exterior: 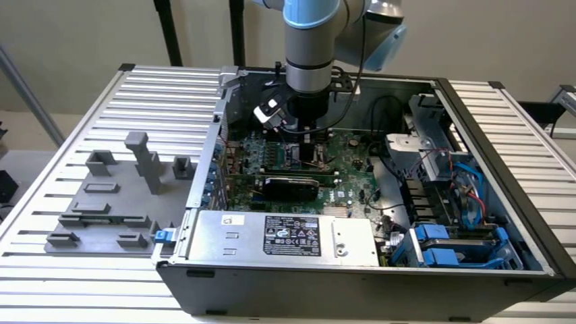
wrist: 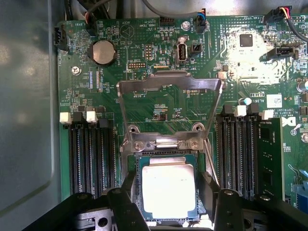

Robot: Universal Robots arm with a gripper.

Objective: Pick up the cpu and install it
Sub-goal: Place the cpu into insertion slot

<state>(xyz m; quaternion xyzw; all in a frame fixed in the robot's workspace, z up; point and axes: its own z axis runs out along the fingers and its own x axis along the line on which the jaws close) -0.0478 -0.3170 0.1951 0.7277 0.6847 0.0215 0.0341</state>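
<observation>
An open computer case (exterior: 360, 290) lies on a slatted metal surface (exterior: 162, 101), with grey fixture blocks (exterior: 117, 196) beside it near the surface's edge on the exterior view's left. The arm (exterior: 311, 40) reaches straight down into the case over the green motherboard (wrist: 159, 103). The cpu (wrist: 168, 191), with its silver top and thin green rim, lies flat inside the socket (wrist: 166, 155), well in from the board's edges and between two banks of black memory slots (wrist: 89, 159). The socket's metal load plate (wrist: 168, 84) is swung up and open. The black jaws stand apart, one on each side of the cpu, just beside its edges and not clamped on it. A coin cell (wrist: 103, 52) sits near one corner of the board, and a memory module (wrist: 269, 159) fills one slot of the near bank. Most of the white printing on the board is too fine to read, though one word by a pin header looks like "DEBUG". A white barcode sticker (wrist: 274, 100) cannot be read. The power supply (exterior: 216, 236) along the case's front wall carries a black label (exterior: 293, 236) with white print and marks, also illegible.
</observation>
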